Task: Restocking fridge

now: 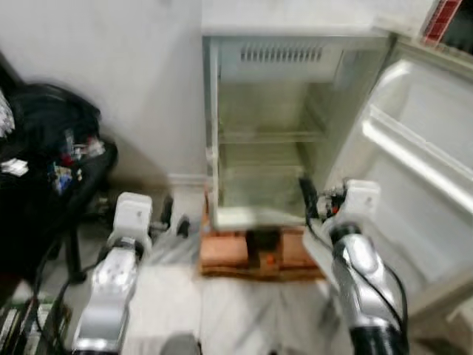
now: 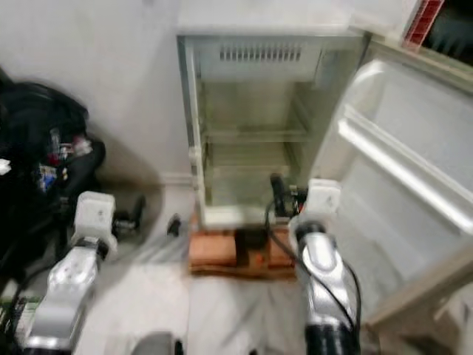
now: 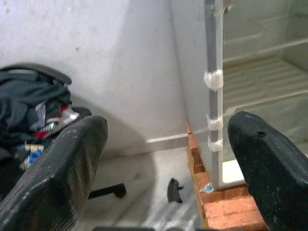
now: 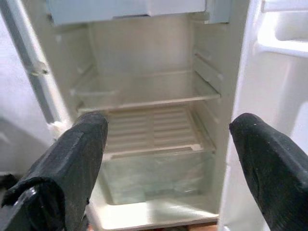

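We see the fridge [image 1: 273, 133] standing on bricks [image 1: 255, 255] against the wall, its door [image 1: 414, 163] swung wide to our right, while our right pincer [image 4: 163, 159] faces its shelves and our left pincer [image 3: 159, 159] faces its outer edge, both spread wide and holding nothing.

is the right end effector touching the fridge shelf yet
Apart. The right wrist view shows the right end effector open and empty, its fingers in front of the fridge opening, with the shelf well beyond them.
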Controlling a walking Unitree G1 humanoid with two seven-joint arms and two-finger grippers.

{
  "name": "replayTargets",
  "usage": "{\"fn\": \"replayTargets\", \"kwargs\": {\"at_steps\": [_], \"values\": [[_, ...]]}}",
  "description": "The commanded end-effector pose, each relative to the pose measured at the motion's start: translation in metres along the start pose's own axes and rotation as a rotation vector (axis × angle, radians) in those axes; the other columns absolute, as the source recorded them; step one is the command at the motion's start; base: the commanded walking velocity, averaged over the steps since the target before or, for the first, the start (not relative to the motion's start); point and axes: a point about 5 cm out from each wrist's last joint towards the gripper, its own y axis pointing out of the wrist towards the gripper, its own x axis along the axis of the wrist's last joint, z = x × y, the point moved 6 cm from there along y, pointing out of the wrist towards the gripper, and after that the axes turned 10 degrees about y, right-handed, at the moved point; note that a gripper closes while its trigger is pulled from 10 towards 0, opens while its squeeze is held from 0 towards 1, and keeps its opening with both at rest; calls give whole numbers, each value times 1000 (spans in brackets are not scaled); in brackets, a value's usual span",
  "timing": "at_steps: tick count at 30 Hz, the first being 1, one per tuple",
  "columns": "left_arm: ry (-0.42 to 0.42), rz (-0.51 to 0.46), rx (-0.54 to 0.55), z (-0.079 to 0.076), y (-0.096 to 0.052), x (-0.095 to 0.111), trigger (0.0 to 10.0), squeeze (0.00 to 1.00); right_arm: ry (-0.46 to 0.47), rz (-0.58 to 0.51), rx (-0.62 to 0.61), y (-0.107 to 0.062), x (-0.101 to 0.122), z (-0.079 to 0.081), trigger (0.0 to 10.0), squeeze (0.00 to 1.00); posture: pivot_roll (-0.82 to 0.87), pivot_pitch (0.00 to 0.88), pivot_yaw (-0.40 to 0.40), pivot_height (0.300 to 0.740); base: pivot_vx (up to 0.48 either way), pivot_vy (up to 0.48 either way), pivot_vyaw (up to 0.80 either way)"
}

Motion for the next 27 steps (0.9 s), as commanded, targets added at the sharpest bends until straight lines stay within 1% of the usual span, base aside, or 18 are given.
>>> {"fn": "replayTargets", "kwargs": {"at_steps": [1, 3, 5, 7, 10, 12, 13, 14, 15, 16, 17, 20, 23, 27], "values": [[-3, -14, -44, -9, 4, 3, 10000, 0, -4, -23, -4, 0, 8, 1, 10000, 0, 67, 0, 8, 740, 0, 0, 0], [-5, -16, -52, -11, 4, 3, 10000, 0, -4, -23, -2, -3, 9, 2, 10000, 0, 63, 0, 0, 740, 0, 0, 0], [-21, -13, -39, -11, 3, 1, 10000, 0, 1, -20, 2, -4, 11, 3, 10000, 0, 64, 0, -6, 740, 0, 0, 0], [-37, 12, -12, -10, 2, -5, 10000, 0, 25, -9, 17, -3, 12, 6, 10000, 0, 71, 0, -29, 740, 0, -354, 0], [-44, 41, 26, -8, 1, -9, 10000, 0, 3, 1, 28, -1, 12, 6, 10000, 0, 77, 0, -40, 740, 0, -434, 0], [-57, 45, 20, -10, 0, -8, 10000, 0, -1, 11, 19, 0, 11, 3, 10000, 0, 85, 0, -51, 740, 0, -439, 0], [-68, 47, 17, -12, -1, -8, 10000, 0, 21, 28, -10, 1, 7, -4, 10000, 0, 97, 0, -66, 740, 0, -307, 0], [-70, 52, 12, -13, -1, -9, 10000, 0, 27, 37, -19, 2, 4, -6, 10000, 0, 102, 0, -72, 740, 0, -311, 0], [-71, 52, 0, -15, -1, -9, 10000, 0, 33, 47, -23, 2, 1, -7, 10000, 0, 103, 0, -75, 740, -300, -285, 0], [-44, 50, -5, -15, 0, -9, 10000, 0, 32, 58, -17, 4, -1, -5, 10000, 0, 105, 0, -77, 740, -319, -285, 0], [-29, 44, 1, -14, 0, -8, 10000, 0, 27, 56, 5, 6, 2, 1, 10000, 0, 109, 0, -79, 740, -409, -251, 0], [-24, 25, 3, -13, 0, -3, 10000, 0, 7, 49, 44, 13, 5, 10, 10000, 0, 121, 0, -81, 740, -439, -84, 0], [-22, 22, 2, -14, 0, 0, 10000, 0, 19, 56, 30, 16, 4, 8, 10000, 0, 128, 0, -86, 740, -469, 0, 0], [-9, 22, -3, -14, -1, 0, 10000, 0, 11, 71, 46, 16, 1, 12, 10000, 0, 126, 0, -84, 740, -479, 0, 0]]}}
